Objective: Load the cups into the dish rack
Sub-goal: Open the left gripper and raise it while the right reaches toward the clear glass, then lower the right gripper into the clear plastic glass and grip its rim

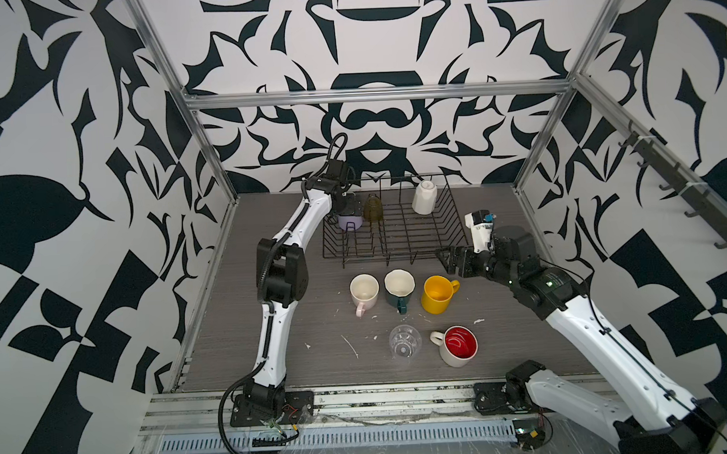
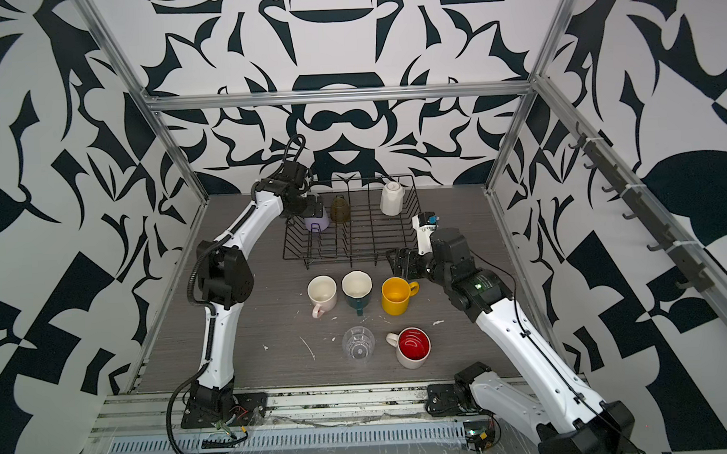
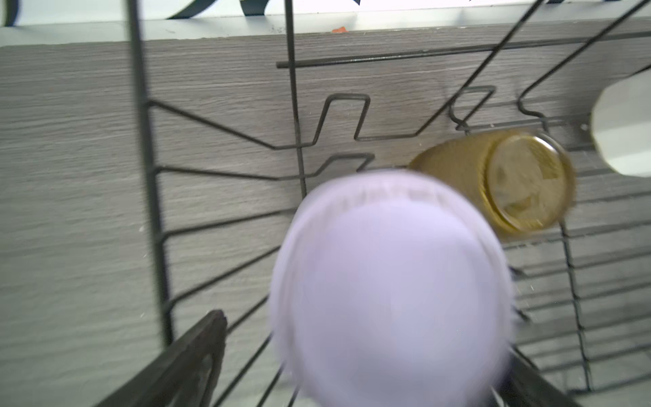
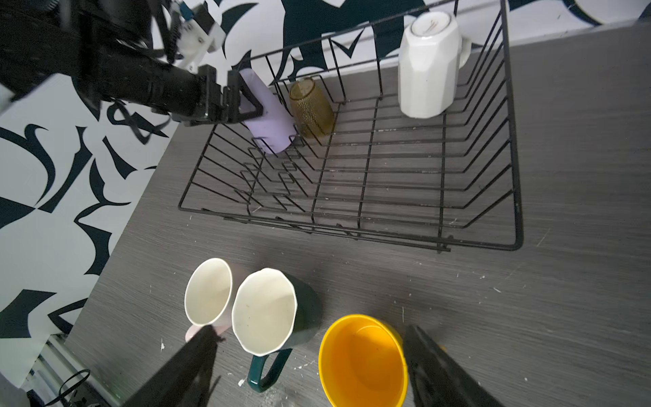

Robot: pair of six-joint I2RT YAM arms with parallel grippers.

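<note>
The black wire dish rack (image 1: 396, 255) (image 4: 387, 197) holds three upturned cups: a lilac tumbler (image 1: 350, 223) (image 3: 387, 282) leaning in its far-left corner, an olive glass (image 1: 373, 209) (image 3: 521, 183) and a white faceted mug (image 1: 424, 197) (image 4: 428, 67). My left gripper (image 1: 347, 211) (image 4: 246, 102) stands open around the blurred tumbler, one finger (image 3: 197, 352) clearly off it. In front of the rack stand a pink mug (image 1: 364, 292), a dark green mug (image 1: 399, 289) and a yellow mug (image 1: 438, 294) (image 4: 363, 359). My right gripper (image 1: 445, 256) (image 4: 311, 331) hovers open and empty above the green and yellow mugs.
Nearer the front edge stand a clear glass (image 1: 404, 341) and a cream mug with a red lining (image 1: 459, 345). The aluminium frame posts (image 1: 209, 158) and patterned walls close the table on three sides. White specks dot the grey tabletop (image 1: 316, 342).
</note>
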